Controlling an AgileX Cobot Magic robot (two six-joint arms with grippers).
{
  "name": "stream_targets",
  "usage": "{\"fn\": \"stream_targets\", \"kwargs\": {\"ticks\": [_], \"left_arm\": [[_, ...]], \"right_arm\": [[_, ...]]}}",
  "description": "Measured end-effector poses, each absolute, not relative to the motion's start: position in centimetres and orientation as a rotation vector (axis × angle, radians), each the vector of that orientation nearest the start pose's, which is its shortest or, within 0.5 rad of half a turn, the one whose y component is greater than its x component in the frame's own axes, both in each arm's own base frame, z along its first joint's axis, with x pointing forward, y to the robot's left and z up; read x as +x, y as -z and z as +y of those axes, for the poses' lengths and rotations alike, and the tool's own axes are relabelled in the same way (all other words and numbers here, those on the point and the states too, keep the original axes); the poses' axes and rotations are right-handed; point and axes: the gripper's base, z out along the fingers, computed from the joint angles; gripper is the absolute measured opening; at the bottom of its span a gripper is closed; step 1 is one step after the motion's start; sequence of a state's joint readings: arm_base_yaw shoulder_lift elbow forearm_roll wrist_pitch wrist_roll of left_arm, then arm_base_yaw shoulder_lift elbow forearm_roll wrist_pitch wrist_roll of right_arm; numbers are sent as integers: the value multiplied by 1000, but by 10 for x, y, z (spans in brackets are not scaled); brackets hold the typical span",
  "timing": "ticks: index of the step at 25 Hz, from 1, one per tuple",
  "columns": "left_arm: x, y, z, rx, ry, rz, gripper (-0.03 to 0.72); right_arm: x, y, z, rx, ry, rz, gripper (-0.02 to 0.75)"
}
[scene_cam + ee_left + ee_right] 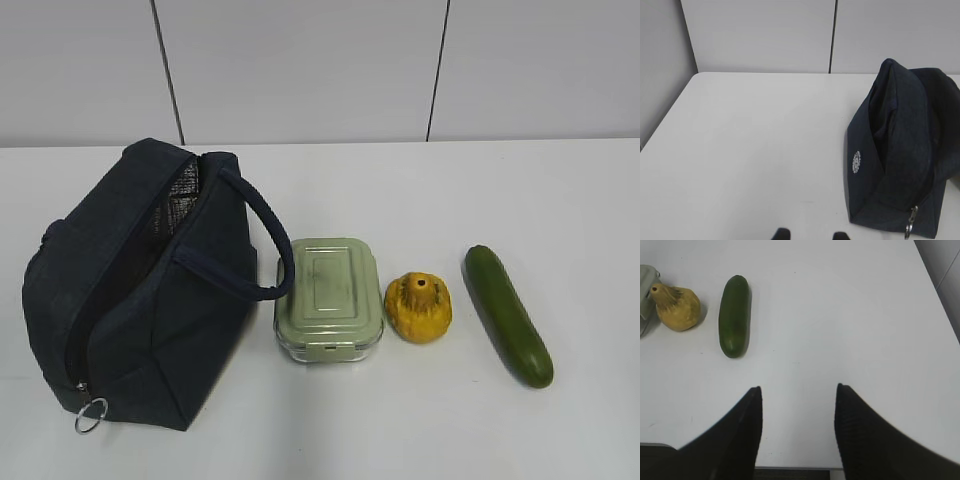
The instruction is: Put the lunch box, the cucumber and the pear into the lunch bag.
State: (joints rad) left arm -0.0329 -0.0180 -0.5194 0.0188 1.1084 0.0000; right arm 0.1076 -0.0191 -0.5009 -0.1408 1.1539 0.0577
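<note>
Right gripper (797, 432) sat partly open, empty, low in frame | left gripper (811, 235) partly open, empty | lunch bag (140, 290) left, unzipped | lunch box (328, 296), pear (419, 307), cucumber (507, 314) outside | step: start; next grab something.

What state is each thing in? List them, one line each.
lunch bag: on the table, zipper open, silvery lining showing, nothing seen inside.
lunch box: lid on, beside the bag, on the table.
pear: on the table, between lunch box and cucumber, untouched.
cucumber: lying flat on the table, untouched.
left gripper: jaws apart, holding nothing.
right gripper: jaws partly open, empty, above bare table.
</note>
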Motion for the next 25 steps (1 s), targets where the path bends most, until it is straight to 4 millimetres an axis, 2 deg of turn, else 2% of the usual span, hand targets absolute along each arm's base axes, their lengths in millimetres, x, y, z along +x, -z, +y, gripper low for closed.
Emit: {"fn": "stream_targets", "kwargs": {"ticks": [25], "left_arm": [[-12, -279, 2, 32, -2, 2054, 165]], "right_arm": [[-11, -271, -13, -36, 76, 2109, 375]]}}
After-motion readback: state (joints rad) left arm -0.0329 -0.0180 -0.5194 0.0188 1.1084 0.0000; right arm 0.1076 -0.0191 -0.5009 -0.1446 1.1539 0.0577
